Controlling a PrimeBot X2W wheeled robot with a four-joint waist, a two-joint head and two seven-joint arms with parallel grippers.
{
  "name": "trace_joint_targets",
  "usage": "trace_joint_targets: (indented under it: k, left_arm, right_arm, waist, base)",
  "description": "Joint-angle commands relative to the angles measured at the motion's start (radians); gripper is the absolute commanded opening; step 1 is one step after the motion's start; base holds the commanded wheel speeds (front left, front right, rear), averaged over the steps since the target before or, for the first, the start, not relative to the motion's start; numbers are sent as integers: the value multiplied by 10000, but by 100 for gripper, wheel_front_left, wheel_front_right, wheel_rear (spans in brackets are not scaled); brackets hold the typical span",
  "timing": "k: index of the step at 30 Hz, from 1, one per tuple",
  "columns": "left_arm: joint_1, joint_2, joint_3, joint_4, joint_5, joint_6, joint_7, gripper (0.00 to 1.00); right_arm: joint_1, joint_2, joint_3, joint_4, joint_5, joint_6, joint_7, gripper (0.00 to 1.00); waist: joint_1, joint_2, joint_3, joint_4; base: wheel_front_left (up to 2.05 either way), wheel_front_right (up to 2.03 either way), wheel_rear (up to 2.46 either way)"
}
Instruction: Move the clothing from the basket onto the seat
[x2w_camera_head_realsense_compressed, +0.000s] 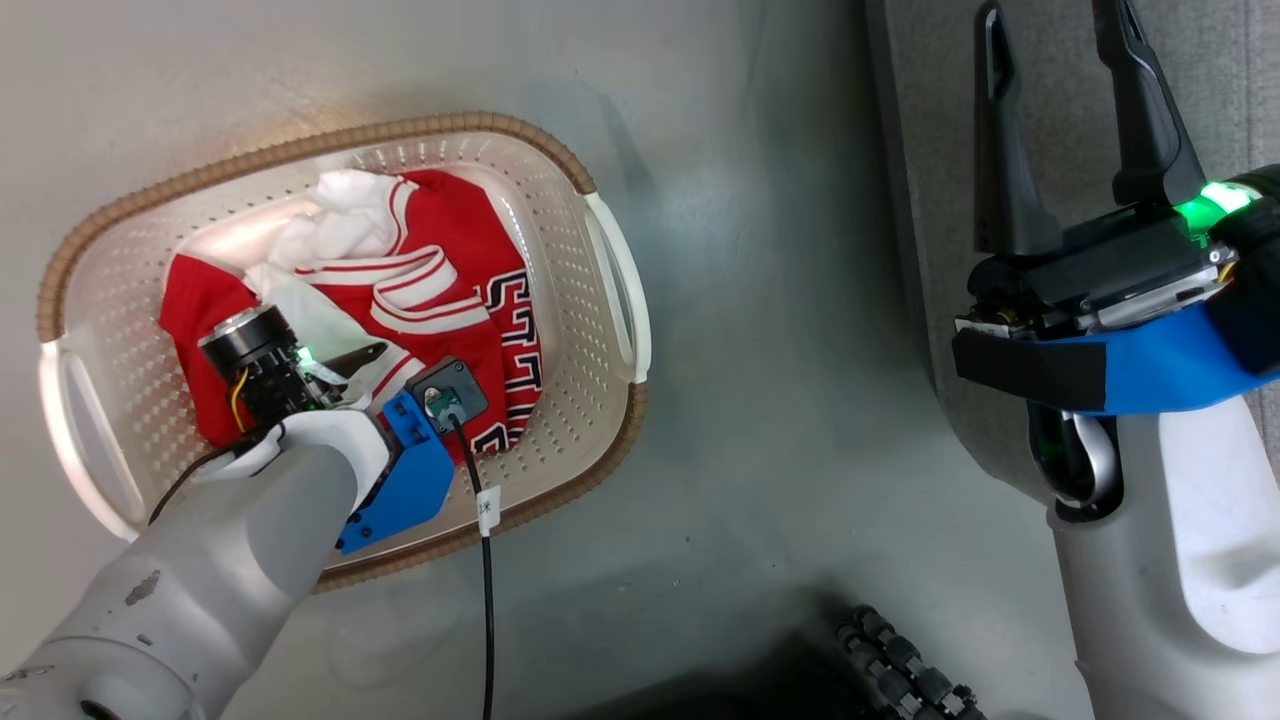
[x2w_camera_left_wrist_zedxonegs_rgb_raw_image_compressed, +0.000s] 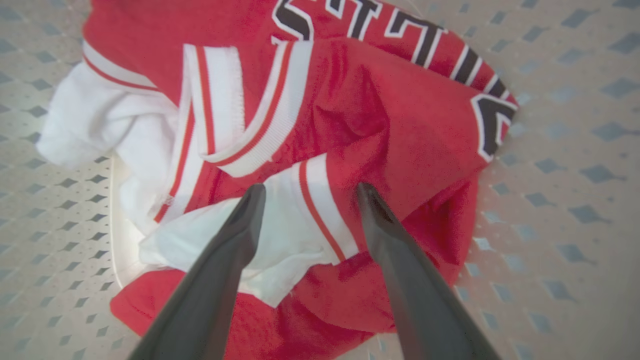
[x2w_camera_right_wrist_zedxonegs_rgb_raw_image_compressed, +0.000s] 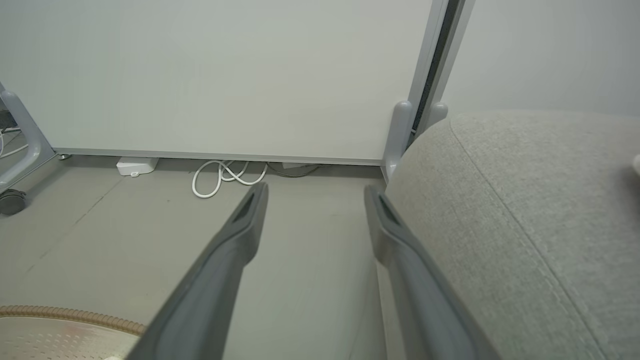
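The clothing (x2w_camera_head_realsense_compressed: 440, 270) is a red bundle with white trim, stripes and dark lettering, lying in the cream perforated basket (x2w_camera_head_realsense_compressed: 330, 140) on the floor. My left arm reaches down into the basket. My left gripper (x2w_camera_left_wrist_zedxonegs_rgb_raw_image_compressed: 310, 192) is open, its fingertips (x2w_camera_left_wrist_zedxonegs_rgb_raw_image_compressed: 252, 200) on either side of a white striped fold of the clothing (x2w_camera_left_wrist_zedxonegs_rgb_raw_image_compressed: 400, 125). My right gripper (x2w_camera_head_realsense_compressed: 1050, 20) is open and empty, held over the edge of the light grey seat (x2w_camera_head_realsense_compressed: 930, 120). In the right wrist view the right gripper (x2w_camera_right_wrist_zedxonegs_rgb_raw_image_compressed: 315, 192) points along the seat (x2w_camera_right_wrist_zedxonegs_rgb_raw_image_compressed: 500, 200) toward a wall.
Grey floor (x2w_camera_head_realsense_compressed: 780, 350) separates basket and seat. A black cable (x2w_camera_head_realsense_compressed: 487, 620) hangs from my left wrist. A dark treaded part (x2w_camera_head_realsense_compressed: 900, 660) lies at the bottom edge. A white cord (x2w_camera_right_wrist_zedxonegs_rgb_raw_image_compressed: 225, 175) and a caster (x2w_camera_right_wrist_zedxonegs_rgb_raw_image_compressed: 10, 200) sit by the wall.
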Motion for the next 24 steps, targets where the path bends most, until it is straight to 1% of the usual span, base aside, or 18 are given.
trace_joint_targets:
  k: [1, 8, 11, 19, 22, 23, 24]
  left_arm:
    - [1, 150, -28, 13, 121, -7, 211, 100]
    - [-429, 413, -32, 74, 272, -7, 496, 100]
    - [-826, 466, -31, 186, 278, -7, 321, 100]
    - [-1195, 290, -34, 852, 230, 2, 173, 100]
    - [-1227, 189, -34, 1090, 179, 4, 317, 100]
    - [-1245, 165, -34, 1135, 192, 4, 330, 38]
    - [-1276, 137, -36, 1181, 161, 4, 340, 0]
  right_arm:
    - [-192, 17, 17, -90, 30, 1, -39, 100]
    - [-198, 17, 9, -497, 80, 1, -38, 100]
    - [-108, 17, -64, -769, 116, 1, -38, 100]
    - [52, 17, -186, -1205, 128, 1, -38, 100]
    - [-33, 17, -220, -1252, 94, 1, -38, 100]
    - [-69, 17, -233, -1267, 87, 1, -38, 100]
    - [-96, 17, -243, -1266, 80, 1, -38, 100]
  waist:
    - [-1, 0, 289, -80]
    - [-1, 0, 996, -204]
    - [-1, 0, 1289, -231]
    - [-1, 0, 1659, -212]
    - [-1, 0, 1668, -191]
    - [-1, 0, 1659, -183]
    - [-1, 0, 1648, -172]
  base:
    - [0, 0, 0]
    - [0, 0, 0]
    - [0, 0, 0]
    - [0, 0, 0]
    - [0, 0, 0]
    - [0, 0, 0]
    - [0, 0, 0]
